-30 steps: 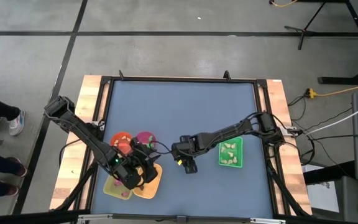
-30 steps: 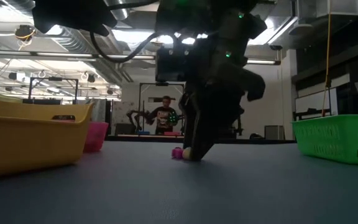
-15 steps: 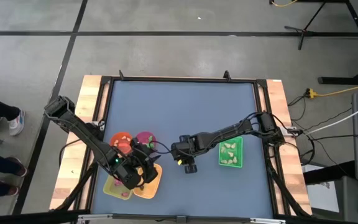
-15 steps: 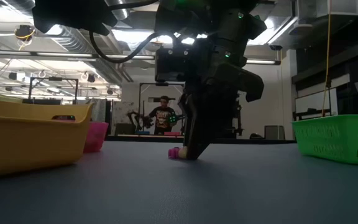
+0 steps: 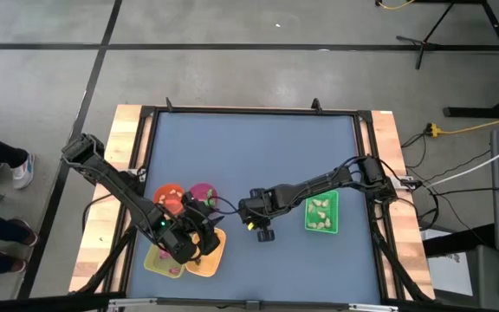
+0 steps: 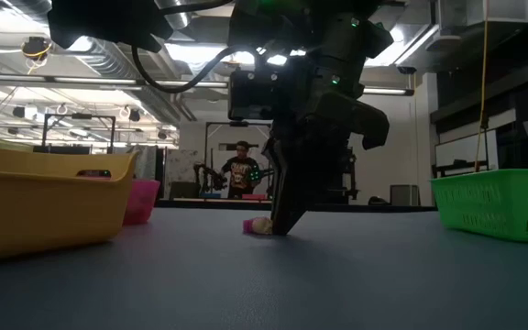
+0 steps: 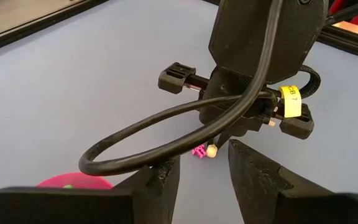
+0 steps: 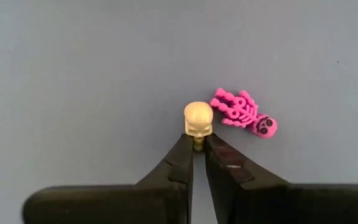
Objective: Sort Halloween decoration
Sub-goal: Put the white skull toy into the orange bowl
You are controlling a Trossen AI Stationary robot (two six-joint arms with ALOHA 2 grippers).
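The right gripper is down at the blue table, its two dark fingers pinched together on the lower end of a cream-white skeleton figure, whose skull pokes out beyond the tips. A magenta skeleton figure lies flat on the table just beside it. The left gripper hovers over the yellow tray and the orange tray, fingers parted with nothing between them. A green tray sits to the right.
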